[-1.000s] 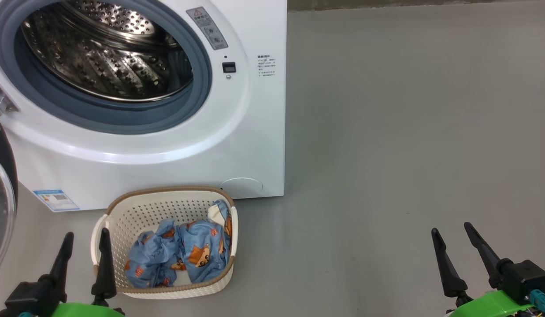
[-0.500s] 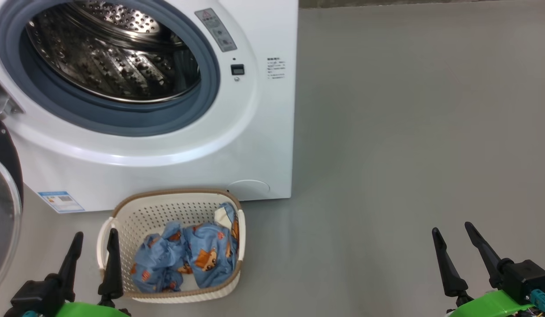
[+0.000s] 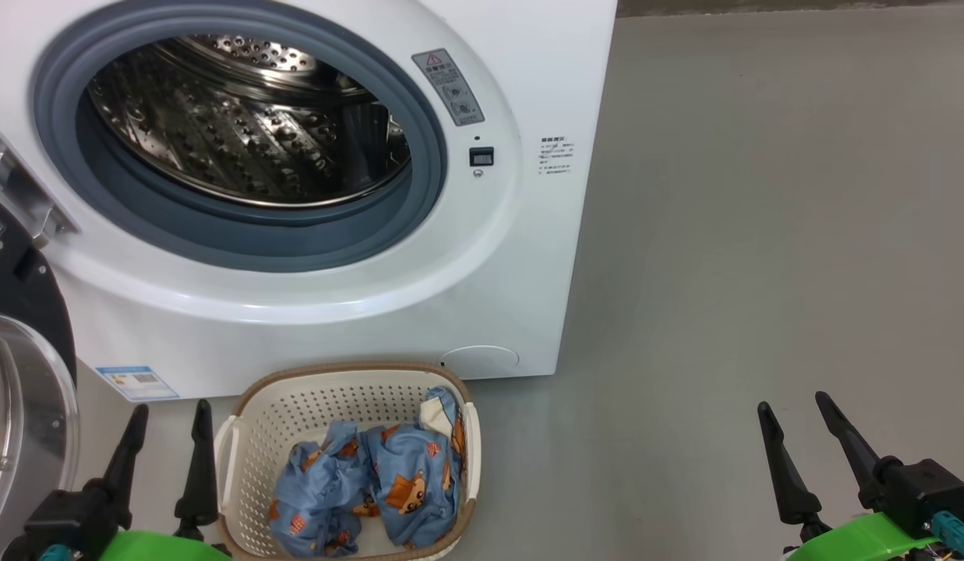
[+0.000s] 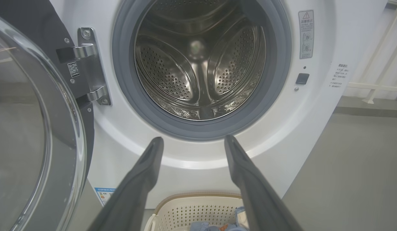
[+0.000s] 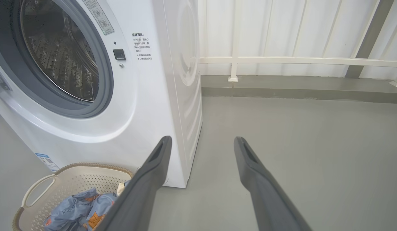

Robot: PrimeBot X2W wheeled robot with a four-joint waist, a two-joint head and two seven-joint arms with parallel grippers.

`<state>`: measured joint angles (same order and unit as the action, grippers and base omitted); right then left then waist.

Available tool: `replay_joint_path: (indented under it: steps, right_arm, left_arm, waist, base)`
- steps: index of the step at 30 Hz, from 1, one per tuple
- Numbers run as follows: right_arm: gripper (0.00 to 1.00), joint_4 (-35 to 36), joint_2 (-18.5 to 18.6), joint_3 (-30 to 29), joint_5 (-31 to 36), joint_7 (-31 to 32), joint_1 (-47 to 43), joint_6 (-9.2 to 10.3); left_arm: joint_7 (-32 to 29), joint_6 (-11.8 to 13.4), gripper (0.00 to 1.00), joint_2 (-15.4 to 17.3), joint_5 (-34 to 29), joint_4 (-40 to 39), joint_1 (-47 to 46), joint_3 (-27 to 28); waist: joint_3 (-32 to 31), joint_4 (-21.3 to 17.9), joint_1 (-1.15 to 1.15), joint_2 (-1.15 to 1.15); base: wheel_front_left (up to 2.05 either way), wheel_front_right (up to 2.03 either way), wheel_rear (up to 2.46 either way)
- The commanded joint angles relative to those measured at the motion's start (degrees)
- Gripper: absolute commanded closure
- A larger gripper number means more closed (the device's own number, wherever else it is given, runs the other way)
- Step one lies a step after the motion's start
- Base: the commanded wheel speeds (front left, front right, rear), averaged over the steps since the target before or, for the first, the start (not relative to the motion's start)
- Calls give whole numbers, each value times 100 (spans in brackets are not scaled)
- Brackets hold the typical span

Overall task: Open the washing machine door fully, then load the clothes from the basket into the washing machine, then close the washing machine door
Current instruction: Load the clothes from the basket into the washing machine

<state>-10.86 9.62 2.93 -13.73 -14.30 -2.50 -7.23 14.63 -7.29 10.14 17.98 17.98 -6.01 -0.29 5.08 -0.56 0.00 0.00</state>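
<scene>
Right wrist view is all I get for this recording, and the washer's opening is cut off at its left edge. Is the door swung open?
Observer: Yes. The door stands wide open to the left of the opening, hanging on its metal hinge.
Operator: Anything inside the machine?
Observer: No. The left wrist view looks straight into the drum: bare steel, no clothes.
Operator: Where is the other gripper?
Observer: The left gripper is open and holds nothing. It is just left of the basket, where the clothes lie.
</scene>
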Motion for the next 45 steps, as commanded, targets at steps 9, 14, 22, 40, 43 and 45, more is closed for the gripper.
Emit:
replay_joint_path:
  steps: [9, 14, 22, 40, 43, 45]
  right_arm:
    - [0, 188, 95, 108, 15, -70, 213, -25]
    - [0, 229, 73, 126, 22, -70, 324, -25]
    - [0, 267, -9, 228, 37, -70, 666, -25]
    - [0, 326, -185, 636, 84, -70, 1648, -25]
    - [0, 345, -206, 703, 101, -70, 1803, -25]
    - [0, 357, -212, 762, 120, -70, 1898, -25]
  left_arm:
    - [37, -20, 0, 74, -82, 91, -219, 101]
    - [37, -20, 0, 67, -99, 451, -331, 33]
    - [37, -20, 0, 182, -90, 1636, -977, -486]
    - [-111, -20, 0, 473, 219, 4512, -3221, -1624]
    - [-203, -20, 0, 542, 303, 4790, -3478, -1757]
    - [-273, -20, 0, 599, 355, 4966, -3637, -1816]
  waist:
    - [124, -23, 0, 0]
    - [348, -67, 0, 0]
    - [950, -186, 0, 0]
    - [2444, -627, 0, 0]
    - [2666, -688, 0, 0]
    - [2814, -716, 0, 0]
  base:
    - [0, 0, 0]
    - [0, 0, 0]
    - [0, 0, 0]
    - [0, 0, 0]
    - [0, 0, 0]
    - [0, 0, 0]
